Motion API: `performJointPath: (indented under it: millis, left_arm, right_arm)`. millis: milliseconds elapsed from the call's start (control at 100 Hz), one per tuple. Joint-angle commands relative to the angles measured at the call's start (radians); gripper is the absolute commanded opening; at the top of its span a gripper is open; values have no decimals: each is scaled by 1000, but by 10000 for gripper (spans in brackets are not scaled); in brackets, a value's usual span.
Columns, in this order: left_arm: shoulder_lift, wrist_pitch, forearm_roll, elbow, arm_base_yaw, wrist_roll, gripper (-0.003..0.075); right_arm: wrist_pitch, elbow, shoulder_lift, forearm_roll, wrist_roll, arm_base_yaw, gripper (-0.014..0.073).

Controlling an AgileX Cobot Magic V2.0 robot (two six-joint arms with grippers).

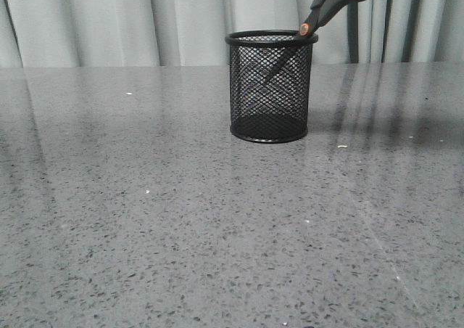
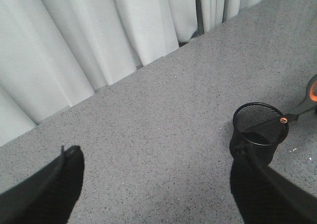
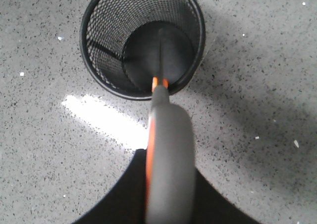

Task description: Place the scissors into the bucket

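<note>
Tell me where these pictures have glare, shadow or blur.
Right wrist view: bright glare patch on the table, scissors handle close and blurred. Front view: soft striped shadows right of the bucket. Left wrist view: hand fingers dark, out of focus.

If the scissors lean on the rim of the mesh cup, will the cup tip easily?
Possibly. The cup is open wire mesh, so it is probably light, and the scissors enter at a slant over its rim, handles well above it. Its base looks solid and about as wide as the rim, which should help. It stands on a smooth table, so it might slide.
</note>
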Motion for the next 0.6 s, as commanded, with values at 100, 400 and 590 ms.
performJointPath:
  millis: [100,400,590]
  left_arm:
    - [-12,-68,-38,-29,1,-10,565]
    - [-12,-68,-38,-29,1,-10,565]
    - [-12,-70,-38,-29,1,-10,565]
  right_arm:
    - [42,-80,0,44,-3,1,-45]
    - [42,-87,32,51,-3,1,-45]
    - [42,-87,32,51,-3,1,-45]
